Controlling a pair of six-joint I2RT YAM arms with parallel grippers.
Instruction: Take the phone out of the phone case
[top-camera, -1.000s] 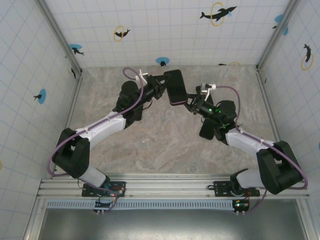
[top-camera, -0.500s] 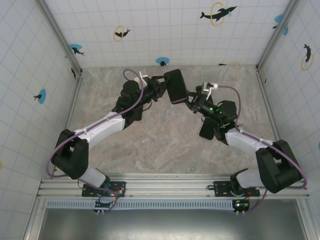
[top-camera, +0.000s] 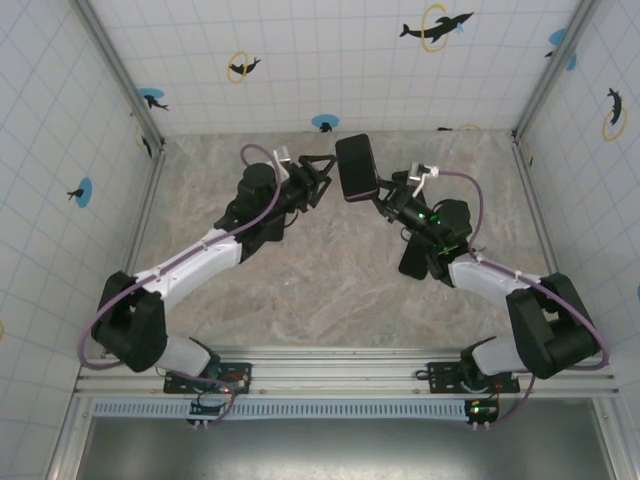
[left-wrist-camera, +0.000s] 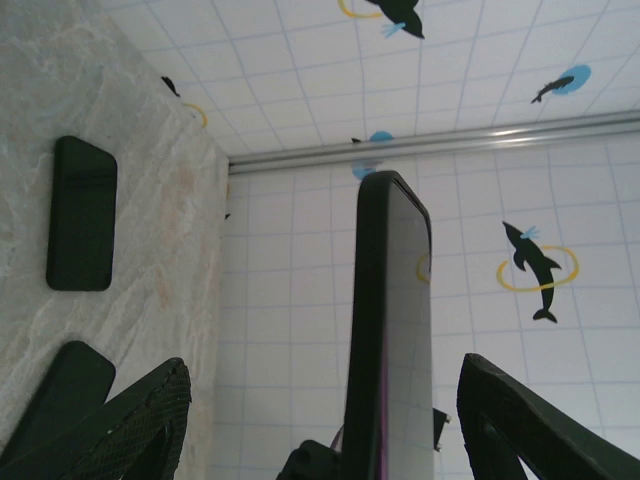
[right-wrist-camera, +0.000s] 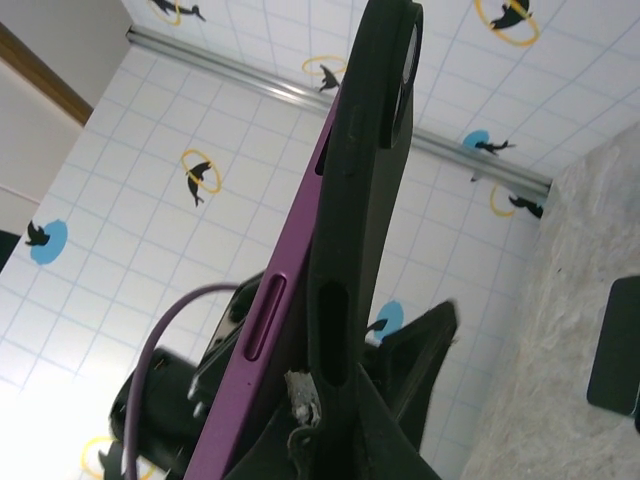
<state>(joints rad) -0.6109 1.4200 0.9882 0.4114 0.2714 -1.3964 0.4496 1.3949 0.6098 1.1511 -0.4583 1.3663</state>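
**Cased phone held aloft by the right tool, left tool spread beside it**

The phone case (top-camera: 357, 168) is up in the air above the far half of the table (top-camera: 300, 290), standing roughly on end. The right tool (top-camera: 378, 200) is clamped on the near end of the phone case and carries it alone. In the right wrist view the case is seen edge-on as a black shell, with the purple side of the phone (right-wrist-camera: 268, 335) showing along one flank of it, so the phone sits inside the case.

The left tool (top-camera: 327, 177) is just to the left of the phone case with its fingers spread wide. In the left wrist view one finger (left-wrist-camera: 130, 420) stands on each side of the phone case, and both are apart from it.

Well below the phone case, a dark flat slab (left-wrist-camera: 82, 213) lies on the table, and a second dark slab (left-wrist-camera: 55, 395) lies near it.
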